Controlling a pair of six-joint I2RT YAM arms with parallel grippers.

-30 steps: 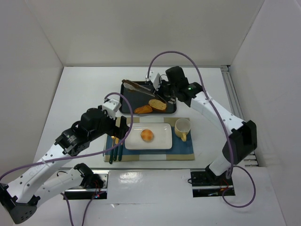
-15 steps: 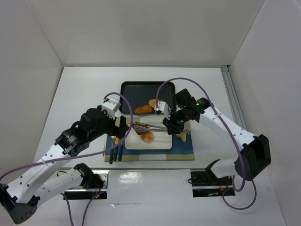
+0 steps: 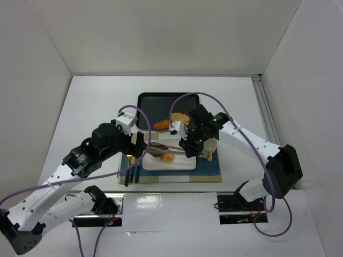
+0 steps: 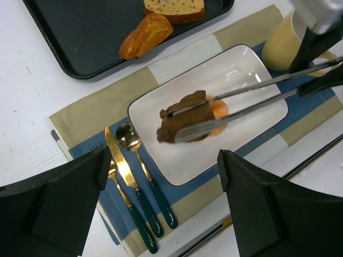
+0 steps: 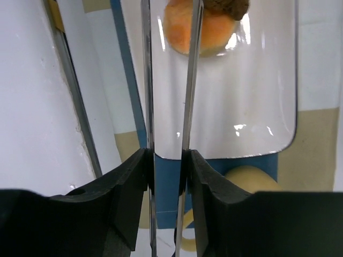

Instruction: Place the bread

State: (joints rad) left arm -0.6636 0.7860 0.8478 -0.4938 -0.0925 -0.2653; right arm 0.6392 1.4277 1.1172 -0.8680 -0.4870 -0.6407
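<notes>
Bread (image 4: pixel 182 122): dark brown piece, pinched between the tips of the tongs (image 4: pixel 257 91), over the left half of the plate (image 4: pixel 241 69). It overlaps the left side of an orange bun (image 4: pixel 218 110) that lies on the plate; whether the bread touches the bun or the plate cannot be told from any view. Tongs run from the bread across the plate's right half and out over its right end. There the right gripper (image 5: pixel 166 158) is closed on them, one finger pressed on each arm. The two arms stay slightly apart along their length in the right wrist view. Plate is white, rectangular, and its left half beyond the bread is bare. Mug (image 4: pixel 278 45): pale yellow, just off the plate's right end, below the tongs and close to the right gripper. Knife (image 4: pixel 126 171), spoon (image 4: pixel 128 134) and fork (image 4: pixel 115 179), gold with green handles, lie side by side just off the plate's left end. Plate, mug and cutlery all sit on a blue and beige mat (image 4: pixel 91 107). Left gripper (image 4: pixel 163 160) hangs above the plate's left end and the cutlery, fingers spread wide, nothing between them. Black tray (image 4: pixel 80 43) sits behind the plate, clear of the mat, on the white table (image 4: pixel 21 107). It holds a seeded slice (image 4: pixel 174 6) and a golden roll (image 4: pixel 146 36) near its plate-side edge.
</notes>
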